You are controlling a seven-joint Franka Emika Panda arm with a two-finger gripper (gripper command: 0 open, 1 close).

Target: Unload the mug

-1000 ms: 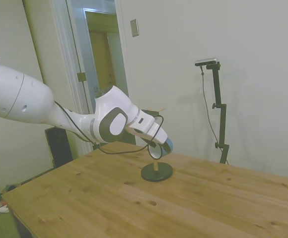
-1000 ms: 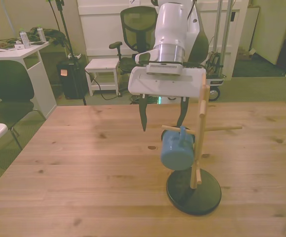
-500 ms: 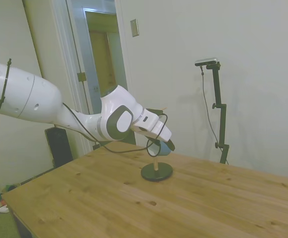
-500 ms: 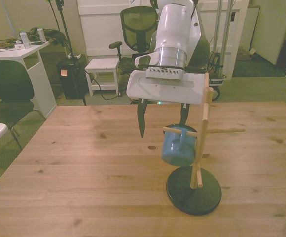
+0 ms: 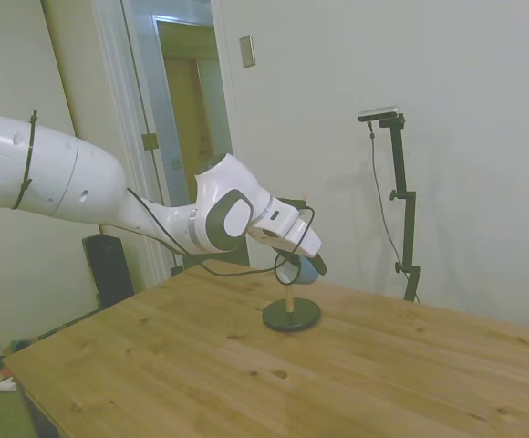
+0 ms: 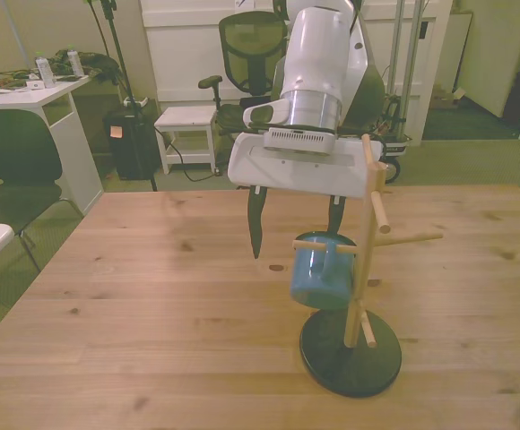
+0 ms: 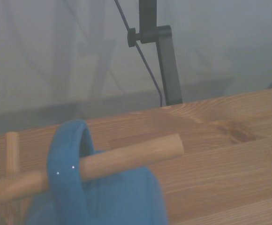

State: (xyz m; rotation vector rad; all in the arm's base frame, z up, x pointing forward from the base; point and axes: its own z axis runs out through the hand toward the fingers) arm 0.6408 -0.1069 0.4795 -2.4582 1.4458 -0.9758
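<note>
- Right now the mug (image 6: pixel 321 271) hangs by its handle (image 7: pixel 69 150) on a side peg (image 6: pixel 318 245) of the wooden stand (image 6: pixel 360 260), its body below the peg and clear of the table (image 6: pixel 152 305).
- Above and behind it, the gripper (image 6: pixel 297 222) has its dark fingers (image 6: pixel 256 224) spread wide apart and holding nothing; one finger is toward the front view's left of the mug, the other has only its tip hidden behind it.
- The step in hand looks like closing in on the mug for a grasp, so the fingers should straddle its body evenly before they close.
- Because the handle loops around the peg, the mug probably has to slide along the peg toward its free end, not be pulled straight up or down.
- One risk is the stand: its post already leans a little in the front view, and a sideways tug could drag or tip its round black base (image 6: pixel 350 351).
- A firm hold seems wise, since a smooth mug could twist between the fingers.
- Around the stand the table is bare pale planks with knots, leaving room to set the mug down.
- Behind the table the front view shows an office chair (image 6: pixel 251 49), a small white stool (image 6: pixel 186 121) and a desk (image 6: pixel 27 94) with clutter; the side view shows a plain wall and a doorway (image 5: pixel 187 109).
</note>
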